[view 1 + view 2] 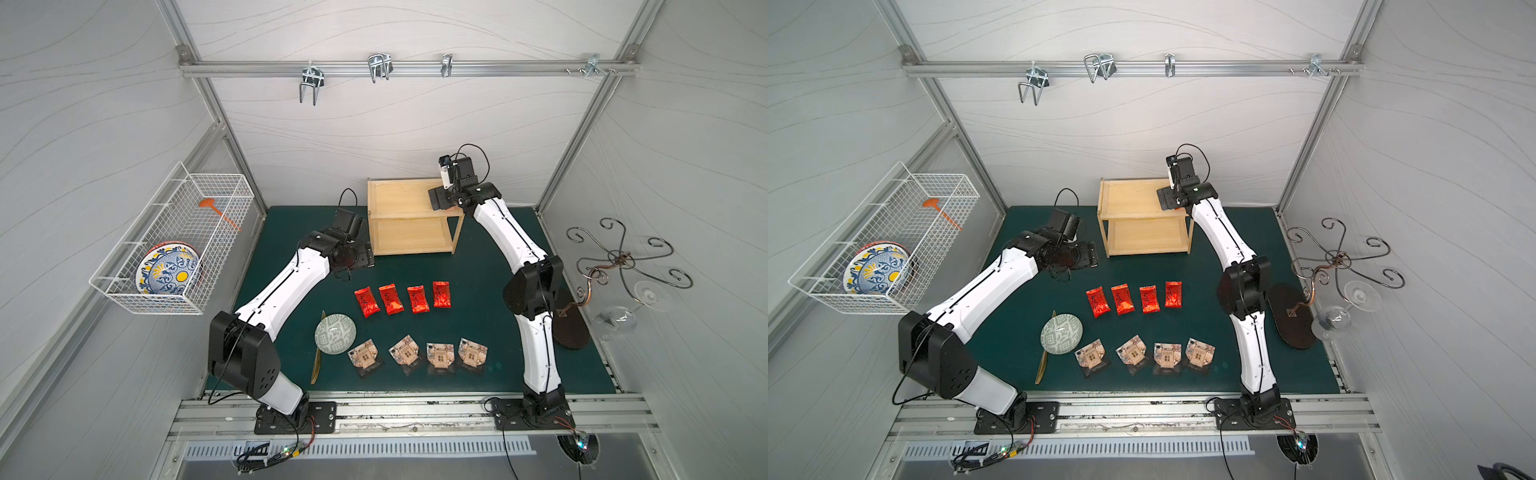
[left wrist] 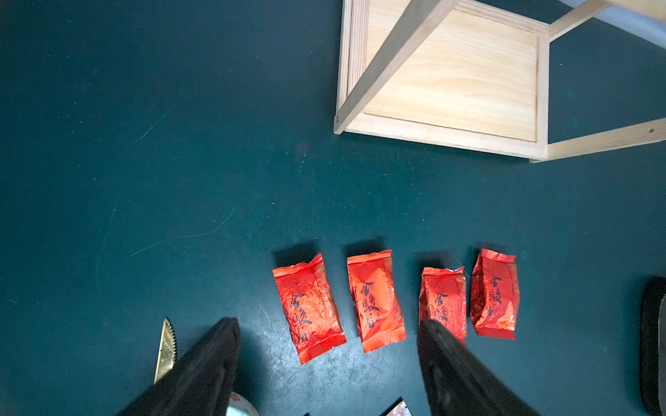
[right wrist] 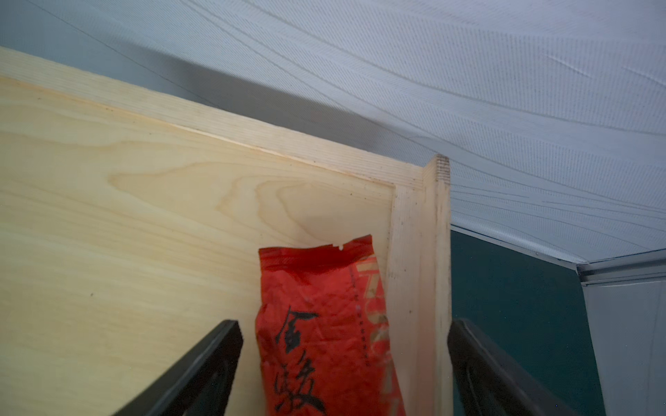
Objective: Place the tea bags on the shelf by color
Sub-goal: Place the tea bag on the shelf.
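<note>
Several red foil tea bags [image 1: 390, 299] lie in a row on the green mat, and several tan-brown pouches [image 1: 405, 352] lie in a row nearer the front. The pine shelf [image 1: 399, 199] stands at the back. My right gripper [image 3: 345, 324] is open over the right end of the top tier. One red tea bag [image 3: 324, 306] lies on that tier beside the rim [image 3: 414, 252], between the fingers and touching neither. My left gripper [image 2: 328, 322] hangs open and empty above the mat, just left of the shelf [image 2: 450, 72] and above the red row [image 2: 374, 299].
A green-patterned bowl [image 1: 335, 333] and a gold serrated leaf-shaped piece [image 1: 318, 365] sit at the front left. A white wire basket [image 1: 174, 241] with a plate hangs on the left wall. A curly metal stand [image 1: 619, 262] with a dark oval base [image 1: 571, 324] stands at the right.
</note>
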Motion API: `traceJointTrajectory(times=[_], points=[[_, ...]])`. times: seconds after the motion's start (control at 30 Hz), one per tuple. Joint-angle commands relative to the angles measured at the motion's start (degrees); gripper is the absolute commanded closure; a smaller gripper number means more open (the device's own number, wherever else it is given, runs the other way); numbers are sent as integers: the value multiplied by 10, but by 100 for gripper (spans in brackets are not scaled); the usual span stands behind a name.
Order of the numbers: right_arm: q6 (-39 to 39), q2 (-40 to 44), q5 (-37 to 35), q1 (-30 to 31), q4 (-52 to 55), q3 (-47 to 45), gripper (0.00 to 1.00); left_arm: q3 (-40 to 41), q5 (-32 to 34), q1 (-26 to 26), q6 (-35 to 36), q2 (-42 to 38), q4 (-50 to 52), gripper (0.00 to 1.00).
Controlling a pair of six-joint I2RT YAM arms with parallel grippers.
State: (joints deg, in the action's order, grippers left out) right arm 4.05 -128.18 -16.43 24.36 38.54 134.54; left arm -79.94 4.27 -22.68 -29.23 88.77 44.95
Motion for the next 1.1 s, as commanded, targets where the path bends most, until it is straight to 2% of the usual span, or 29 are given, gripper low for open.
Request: traceJointTrajectory(times=[0.0, 0.3, 0.67, 0.8, 0.93, 1.07], points=[[-12, 13, 5, -5, -5, -11, 7, 1, 0, -3, 5, -15, -20, 17], [-26, 37, 8, -16, -17, -38, 12, 4, -1, -3, 3, -16, -22, 17], [-31, 54, 16, -16, -21, -47, 12, 6, 1, -3, 1, -19, -24, 17], [-41, 69, 28, -6, -14, -41, 9, 3, 5, -3, 1, -19, -19, 18], [-57, 94, 13, 4, 9, -35, 8, 0, 12, -3, 1, -27, -4, 18], [-105, 155, -4, 22, 32, -103, 10, 8, 29, -3, 3, -48, 10, 18]])
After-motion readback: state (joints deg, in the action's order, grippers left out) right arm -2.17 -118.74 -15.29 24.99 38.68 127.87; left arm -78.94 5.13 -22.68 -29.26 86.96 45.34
